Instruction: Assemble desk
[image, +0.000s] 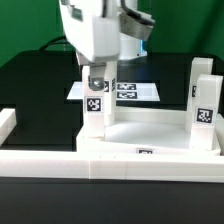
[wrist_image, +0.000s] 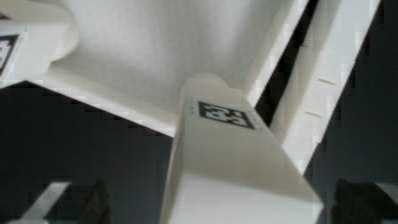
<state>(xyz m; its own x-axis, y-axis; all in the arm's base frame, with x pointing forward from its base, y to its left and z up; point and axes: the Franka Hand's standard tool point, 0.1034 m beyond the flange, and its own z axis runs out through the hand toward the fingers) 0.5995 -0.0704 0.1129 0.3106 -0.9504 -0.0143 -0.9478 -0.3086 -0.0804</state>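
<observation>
The white desk top (image: 150, 135) lies on the table with its recessed side up. It fills the upper part of the wrist view (wrist_image: 143, 50). White legs (image: 204, 100) stand upright at its right side in the exterior view. My gripper (image: 97, 85) is opening around another white square leg (image: 97, 112) with a black-and-white tag. This leg stands upright at the top's left corner, with the lower end at the top's surface. In the wrist view the leg (wrist_image: 228, 150) runs between my dark fingers (wrist_image: 54, 203), and my gripper (wrist_image: 214, 205) is open around it.
The marker board (image: 135, 90) lies flat just behind the desk top. The long white border rail (image: 100, 165) runs along the front, with a raised end at the exterior view's left (image: 6, 125). The table is black and a green backdrop is behind.
</observation>
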